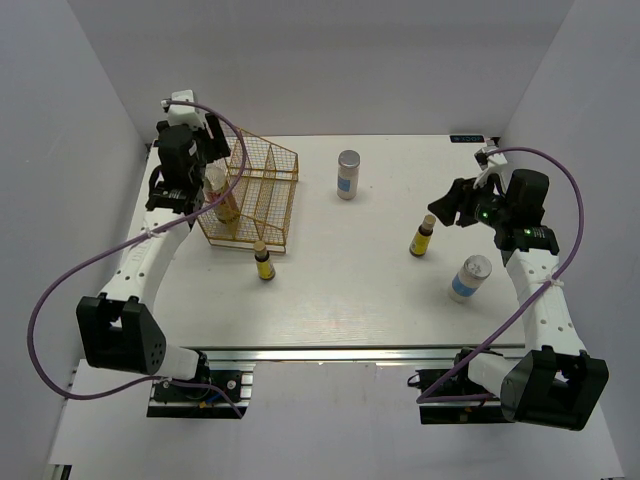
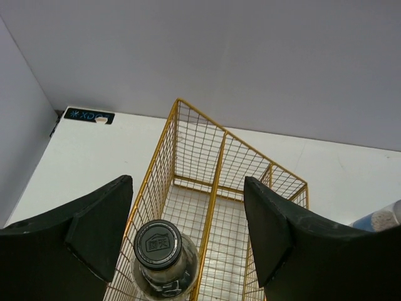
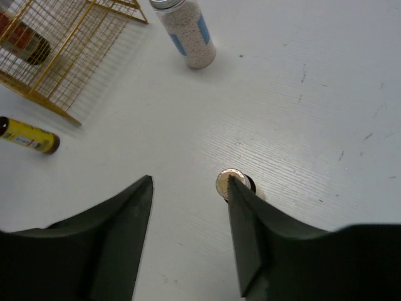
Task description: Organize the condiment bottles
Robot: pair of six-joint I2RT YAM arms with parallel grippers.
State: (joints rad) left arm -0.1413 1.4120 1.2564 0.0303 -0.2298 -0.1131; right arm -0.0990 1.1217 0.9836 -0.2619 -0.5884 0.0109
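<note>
Glass, seemingly, the tall dark-filled bottle (image 2: 158,246) stood in the gold rack (image 1: 270,190) under the spread left hand (image 2: 188,188): probably stiff, slick, best pinched below its cap. Farther over, the right hand (image 3: 190,182), spread too, hung beside a light, tippy yellow bottle (image 1: 423,238) on the surface (image 1: 340,290).

The left arm (image 1: 150,255) stretches forward from its base along the desk's left side, its wrist (image 1: 182,150) held nearly level. The left jaws stand wide apart, tips pointing forward. The right arm (image 1: 540,295) rises from its base and leans inward, its wrist (image 1: 515,205) tipped down. The right jaws are likewise parted.
</note>
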